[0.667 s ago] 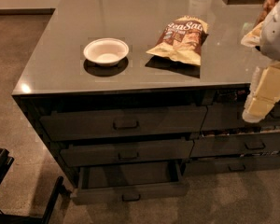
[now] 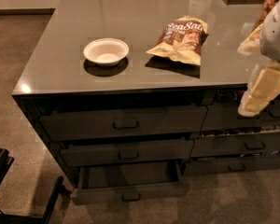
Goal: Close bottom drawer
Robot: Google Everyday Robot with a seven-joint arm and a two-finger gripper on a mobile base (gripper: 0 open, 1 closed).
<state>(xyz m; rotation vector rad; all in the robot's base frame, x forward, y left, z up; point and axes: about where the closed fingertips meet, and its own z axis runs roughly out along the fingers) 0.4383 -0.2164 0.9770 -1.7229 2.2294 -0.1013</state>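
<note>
The bottom drawer (image 2: 130,192) is the lowest wide dark grey-brown drawer in the left column. It is pulled out, with its inside showing above its slim front and a small dark centre pull. Two taller-fronted wide drawers (image 2: 123,122) stand above it, pushed in. My gripper (image 2: 254,99) hangs at the right edge of the view, cream-coloured, in front of the right drawer column and well to the right of and above the open drawer. It holds nothing that I can see.
A white bowl (image 2: 106,51) and a chip bag (image 2: 182,38) lie on the grey counter top (image 2: 60,69). Narrower drawers (image 2: 242,146) fill the right column. A dark base part (image 2: 0,171) shows at the bottom left on the floor.
The view has not shifted; the gripper stays at the right edge. The bottom drawer stays pulled out.
</note>
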